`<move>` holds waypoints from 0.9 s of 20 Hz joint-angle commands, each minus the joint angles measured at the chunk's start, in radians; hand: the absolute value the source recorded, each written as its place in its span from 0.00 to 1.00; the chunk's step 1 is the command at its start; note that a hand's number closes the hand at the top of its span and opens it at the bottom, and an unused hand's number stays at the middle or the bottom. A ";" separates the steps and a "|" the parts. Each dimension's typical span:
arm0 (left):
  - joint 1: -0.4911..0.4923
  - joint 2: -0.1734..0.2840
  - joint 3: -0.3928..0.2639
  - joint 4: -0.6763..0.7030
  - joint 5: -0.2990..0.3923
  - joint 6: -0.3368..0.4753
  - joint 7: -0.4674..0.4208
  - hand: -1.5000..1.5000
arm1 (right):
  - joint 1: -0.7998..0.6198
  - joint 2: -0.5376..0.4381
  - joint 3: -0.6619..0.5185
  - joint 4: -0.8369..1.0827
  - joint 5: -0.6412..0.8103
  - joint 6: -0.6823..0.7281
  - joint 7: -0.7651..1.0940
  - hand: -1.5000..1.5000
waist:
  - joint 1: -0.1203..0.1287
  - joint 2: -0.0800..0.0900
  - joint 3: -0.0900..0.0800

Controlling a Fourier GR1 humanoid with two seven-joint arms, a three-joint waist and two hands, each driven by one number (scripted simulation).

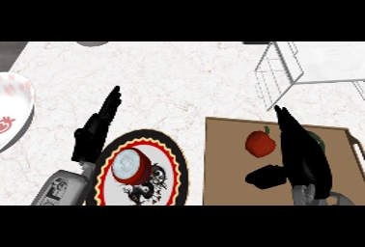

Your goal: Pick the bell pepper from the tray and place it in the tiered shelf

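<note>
A red bell pepper [260, 143] with a green stem lies on the brown tray [228, 178] at the lower right. My right hand [303, 154] hovers over the tray just right of the pepper, fingers straight and pointing away, thumb [265, 177] sticking out below the pepper; it holds nothing. The white wire tiered shelf [281, 72] stands at the back right, beyond the tray. My left hand [96, 130] rests open at the left, fingers pointing up, beside a patterned plate.
A round plate [175, 169] with a red, yellow and black rim holds a red-and-white bowl-like object [130, 167] at the lower middle. A white plate [18, 106] with red marks sits at the left edge. Marble counter stretches between them.
</note>
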 commanded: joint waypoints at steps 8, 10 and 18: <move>0.048 -0.006 0.041 -0.034 -0.038 -0.038 -0.020 0.50 | -0.047 0.114 -0.074 0.132 0.069 0.078 0.063 0.00 | 0.006 0.001 0.000; 0.044 -0.059 0.021 -0.024 -0.056 -0.012 -0.004 0.50 | -0.005 0.120 -0.066 0.113 0.094 0.076 0.049 0.00 | 0.002 0.000 0.000; 0.017 -0.066 0.088 -0.035 -0.070 -0.079 0.026 0.50 | 0.037 0.187 -0.094 0.184 0.149 0.059 -0.065 0.00 | 0.001 0.001 0.001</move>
